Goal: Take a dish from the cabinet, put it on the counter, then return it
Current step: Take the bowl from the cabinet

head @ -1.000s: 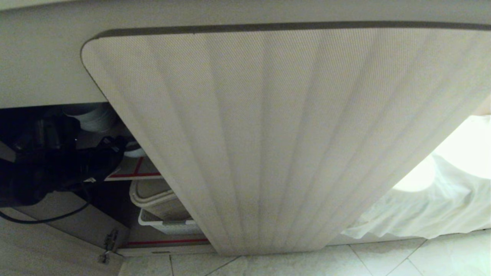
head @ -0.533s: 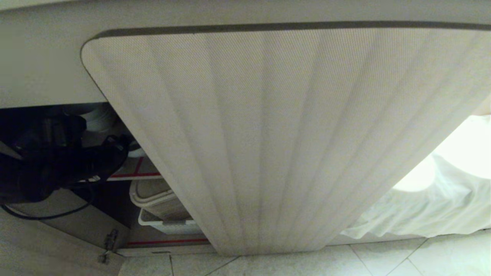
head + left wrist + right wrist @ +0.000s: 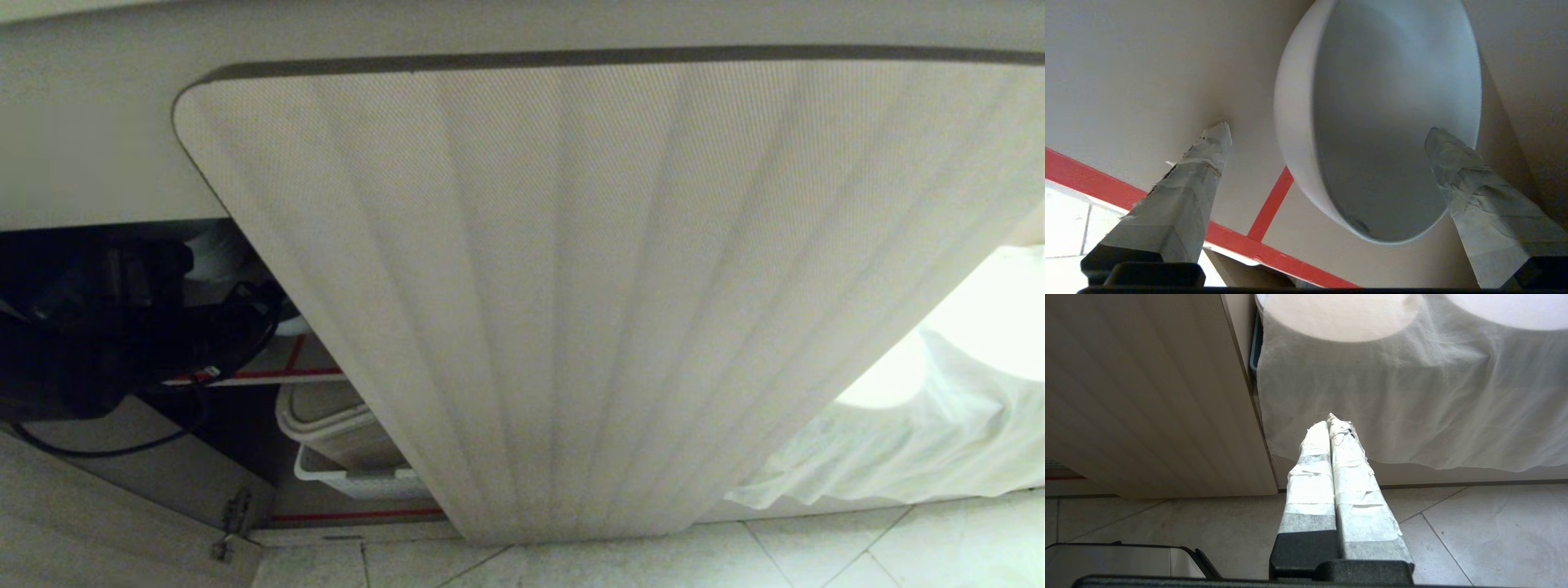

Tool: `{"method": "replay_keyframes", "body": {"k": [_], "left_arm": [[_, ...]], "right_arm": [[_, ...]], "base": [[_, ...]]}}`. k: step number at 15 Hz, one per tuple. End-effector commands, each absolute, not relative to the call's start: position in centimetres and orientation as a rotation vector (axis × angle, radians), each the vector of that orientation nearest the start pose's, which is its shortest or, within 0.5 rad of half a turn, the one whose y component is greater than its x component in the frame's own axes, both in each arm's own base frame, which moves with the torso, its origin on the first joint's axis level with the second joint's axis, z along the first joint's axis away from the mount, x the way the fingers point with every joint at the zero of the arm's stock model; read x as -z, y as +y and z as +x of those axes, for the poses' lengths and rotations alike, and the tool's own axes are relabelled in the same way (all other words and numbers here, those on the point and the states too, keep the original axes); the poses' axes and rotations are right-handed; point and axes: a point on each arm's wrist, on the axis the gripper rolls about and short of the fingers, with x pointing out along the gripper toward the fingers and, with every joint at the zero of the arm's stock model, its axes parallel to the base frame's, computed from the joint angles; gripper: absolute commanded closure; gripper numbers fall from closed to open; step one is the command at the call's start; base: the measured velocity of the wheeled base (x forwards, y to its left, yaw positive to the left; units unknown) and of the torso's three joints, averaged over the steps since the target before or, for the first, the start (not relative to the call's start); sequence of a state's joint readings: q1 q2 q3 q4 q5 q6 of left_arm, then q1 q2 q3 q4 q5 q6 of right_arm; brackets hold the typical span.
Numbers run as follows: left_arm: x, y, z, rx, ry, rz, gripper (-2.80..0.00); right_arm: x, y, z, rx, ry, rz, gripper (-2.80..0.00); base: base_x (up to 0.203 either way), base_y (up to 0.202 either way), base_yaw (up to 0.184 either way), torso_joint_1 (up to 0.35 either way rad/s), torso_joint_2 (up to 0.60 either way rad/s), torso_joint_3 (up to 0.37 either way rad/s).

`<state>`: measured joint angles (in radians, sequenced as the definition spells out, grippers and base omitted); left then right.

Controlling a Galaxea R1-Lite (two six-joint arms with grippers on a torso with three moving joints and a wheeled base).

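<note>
White dish [image 3: 1388, 122] | left claw [image 3: 1327, 134] spread around it | writing unreadable

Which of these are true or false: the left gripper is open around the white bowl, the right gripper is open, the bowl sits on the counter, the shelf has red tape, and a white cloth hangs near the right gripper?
1. The left gripper is open, a finger on either side of the white bowl. True.
2. The right gripper is open. False: its fingers are pressed together.
3. The bowl sits on the counter. False: it is on the cabinet shelf.
4. The shelf has red tape. True.
5. A white cloth hangs beyond the right gripper. True.
</note>
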<state>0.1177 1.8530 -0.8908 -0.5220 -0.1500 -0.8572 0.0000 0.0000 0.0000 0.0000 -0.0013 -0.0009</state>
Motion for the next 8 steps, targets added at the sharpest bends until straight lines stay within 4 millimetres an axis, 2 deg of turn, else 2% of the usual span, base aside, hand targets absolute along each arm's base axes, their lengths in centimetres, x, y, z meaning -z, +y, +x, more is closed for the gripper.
{"method": "replay_keyframes", "body": {"k": [1,8], "left_arm": [[-14.43,3.66,34.06,-0.165,0.427,-0.906,-2.80],[-14.57,3.70,34.30,-0.165,0.420,-0.904,-2.80]], "right_arm": [[-7.55,0.00,-2.28,0.002,0.000,-0.002,0.00],[-7.55,0.00,-2.28,-0.001,0.000,-0.002,0.00]], "base": [[0.000,0.000,0.000,0.000,0.00,0.000],[0.000,0.000,0.000,0.000,0.00,0.000]]}}
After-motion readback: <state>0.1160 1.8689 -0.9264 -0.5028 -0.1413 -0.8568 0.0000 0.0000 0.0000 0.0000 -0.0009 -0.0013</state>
